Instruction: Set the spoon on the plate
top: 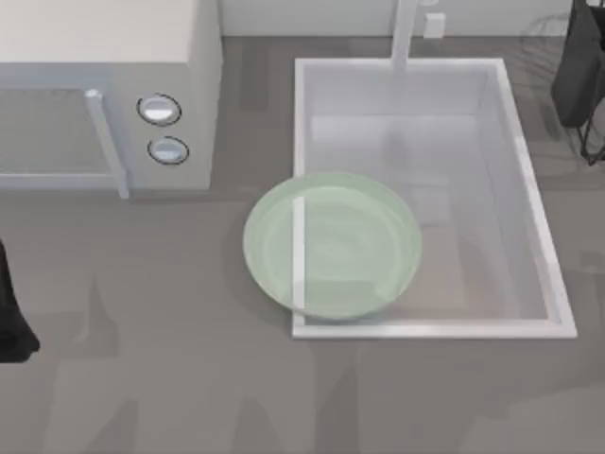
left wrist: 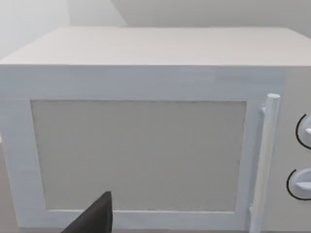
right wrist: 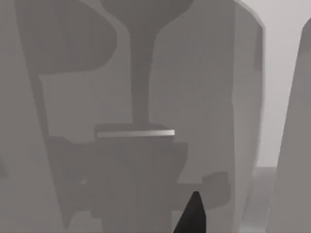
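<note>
The plate (top: 331, 248), round and pale green, lies near the table's middle and overlaps the front left corner of the white sink (top: 454, 328). The spoon is out of view. My left arm (top: 13, 317) sits parked at the table's left edge, well left of the plate. A dark part of my left gripper (left wrist: 95, 217) points at the microwave door. My right arm (top: 579, 71) is out of the top view. A dark part of my right gripper (right wrist: 193, 214) hangs before grey shadowed surfaces.
A white microwave (top: 104, 57) with two round knobs (top: 159, 110) and a bar handle stands at the back left, door shut. The sink's faucet (top: 405, 33) rises at its back edge. Bare grey table runs along the front.
</note>
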Tool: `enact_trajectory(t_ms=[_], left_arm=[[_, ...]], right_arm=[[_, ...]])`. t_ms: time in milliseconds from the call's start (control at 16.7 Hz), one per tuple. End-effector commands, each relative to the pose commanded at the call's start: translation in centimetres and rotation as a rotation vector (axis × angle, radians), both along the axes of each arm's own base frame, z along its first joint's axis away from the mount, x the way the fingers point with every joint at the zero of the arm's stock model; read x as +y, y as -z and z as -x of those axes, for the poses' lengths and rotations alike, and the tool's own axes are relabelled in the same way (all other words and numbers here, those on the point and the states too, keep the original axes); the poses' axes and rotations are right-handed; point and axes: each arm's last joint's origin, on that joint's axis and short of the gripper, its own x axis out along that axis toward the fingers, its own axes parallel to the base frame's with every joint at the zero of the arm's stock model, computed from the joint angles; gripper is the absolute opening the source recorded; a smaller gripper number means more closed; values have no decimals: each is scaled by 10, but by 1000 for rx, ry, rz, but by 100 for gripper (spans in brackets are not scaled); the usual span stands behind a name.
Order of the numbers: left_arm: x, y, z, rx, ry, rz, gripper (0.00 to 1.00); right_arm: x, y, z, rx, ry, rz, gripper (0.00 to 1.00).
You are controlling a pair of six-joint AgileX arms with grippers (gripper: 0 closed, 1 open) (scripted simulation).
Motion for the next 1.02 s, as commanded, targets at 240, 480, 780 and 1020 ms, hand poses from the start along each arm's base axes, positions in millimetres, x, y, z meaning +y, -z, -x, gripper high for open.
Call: enact_trajectory(t_ms=[240, 480, 780, 1020], left_arm=[[0, 0, 0, 0, 0, 0, 100], [0, 0, 0, 0, 0, 0, 100], [0, 0, 0, 0, 0, 0, 100], [0, 0, 0, 0, 0, 0, 100]], right_arm=[[1, -36, 4, -23, 0, 4, 0], [1, -36, 3, -21, 0, 3, 0], [21, -35, -23, 11, -164, -4, 0], [78, -36, -77, 37, -523, -14, 0]])
